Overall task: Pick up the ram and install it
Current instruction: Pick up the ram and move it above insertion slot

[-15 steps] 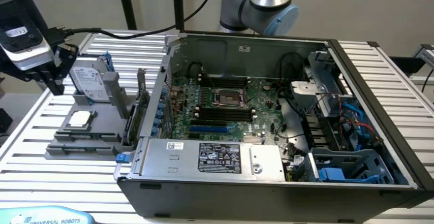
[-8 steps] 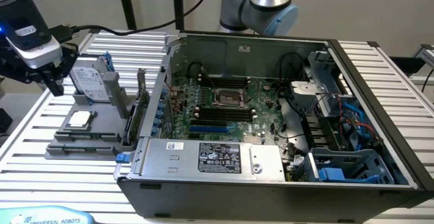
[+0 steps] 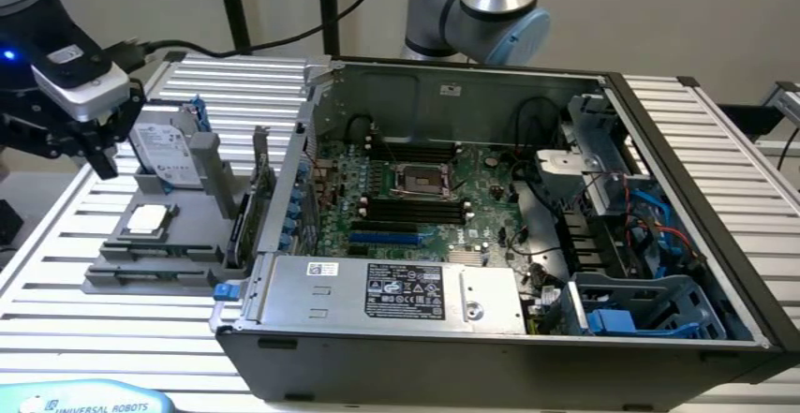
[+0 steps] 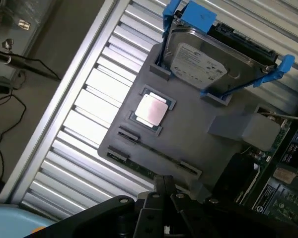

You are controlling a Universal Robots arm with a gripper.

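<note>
Hard drive [image 3: 167, 151], processor chip [image 3: 148, 218] and ram [image 4: 136, 168] sit on the grey tray [image 4: 198, 129] at the exterior view's left; above them the gripper [image 3: 100, 160] hangs clenched, holding nothing.

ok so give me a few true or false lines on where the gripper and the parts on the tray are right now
1. The silver processor chip lies flat on the gray tray. True.
2. The gripper holds the ram. False: it is shut on nothing, and the ram lies in a slot near the tray's edge.
3. The hard drive sits in a blue bracket on the tray. True.
4. The computer case is closed. False: the case is open and its motherboard shows.
5. The gripper hangs over the motherboard. False: it is outside the case, over the tray on the exterior view's left.
</note>
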